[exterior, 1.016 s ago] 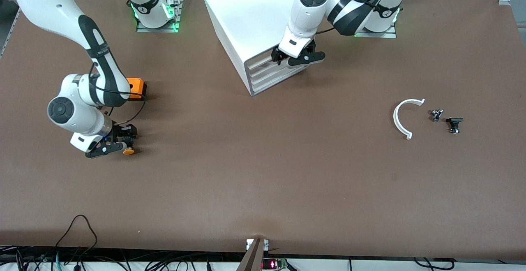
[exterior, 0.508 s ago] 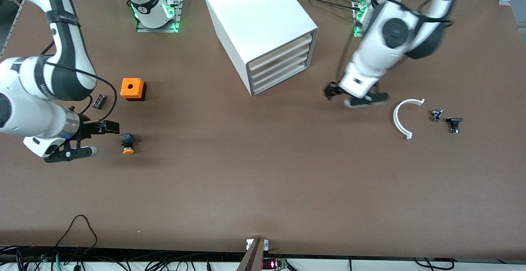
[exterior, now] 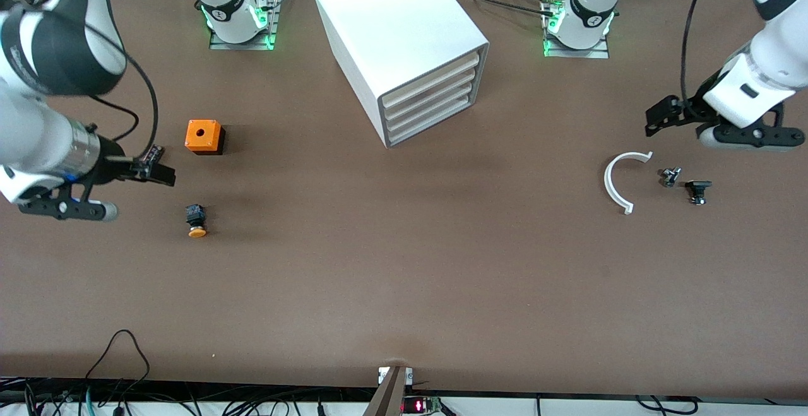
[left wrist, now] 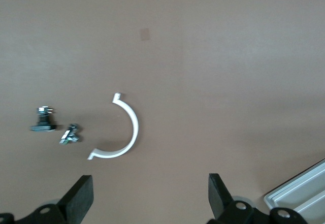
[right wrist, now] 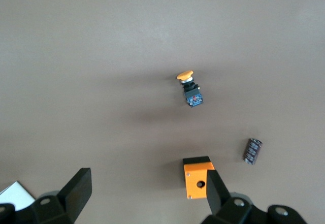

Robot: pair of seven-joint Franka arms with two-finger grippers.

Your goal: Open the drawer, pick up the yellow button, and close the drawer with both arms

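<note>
The white cabinet stands at the middle of the table near the robots' bases. Its top drawer is shut, flush with the three below. The button lies on its side on the table toward the right arm's end, nearer to the front camera than the orange cube box. It also shows in the right wrist view. My right gripper is open and empty, raised beside the button. My left gripper is open and empty over the left arm's end of the table.
A white half-ring and two small black parts lie toward the left arm's end. A small dark cylinder lies beside the orange box. A cabinet corner shows in the left wrist view.
My left gripper left the cabinet's drawer front and swung out to the left arm's end. My right gripper let go of the button and pulled away from it. The button stayed on the table.
</note>
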